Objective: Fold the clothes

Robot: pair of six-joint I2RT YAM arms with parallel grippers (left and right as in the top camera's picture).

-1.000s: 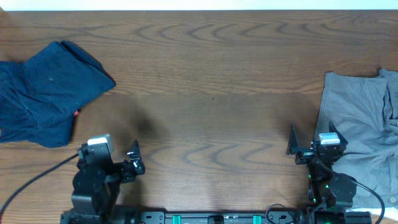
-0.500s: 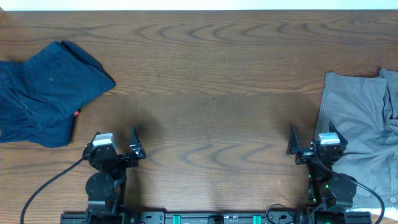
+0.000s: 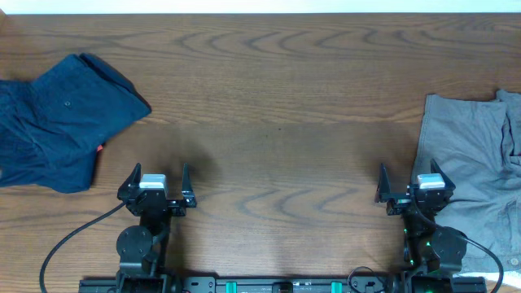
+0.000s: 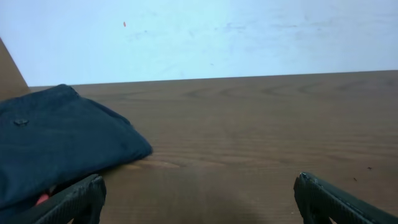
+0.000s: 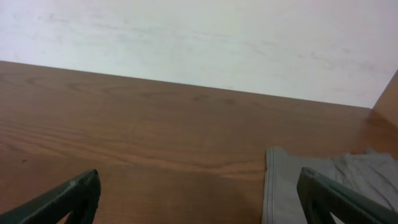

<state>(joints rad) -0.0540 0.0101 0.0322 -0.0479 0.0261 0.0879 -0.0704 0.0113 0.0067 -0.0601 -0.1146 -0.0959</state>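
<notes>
left gripper [image 3: 159, 171] swung to face forward, jaws wide, empty; blue garment [image 3: 57, 122] ahead-left of it. right gripper [image 3: 409, 175] unmoved, jaws apart, grey garment [image 3: 472, 155] just right. folding not started.

A rumpled navy garment [image 3: 57, 122] with a small button lies at the table's [image 3: 277, 98] left edge. A creased gray garment [image 3: 476, 179] lies at the right edge, partly out of view.
</notes>
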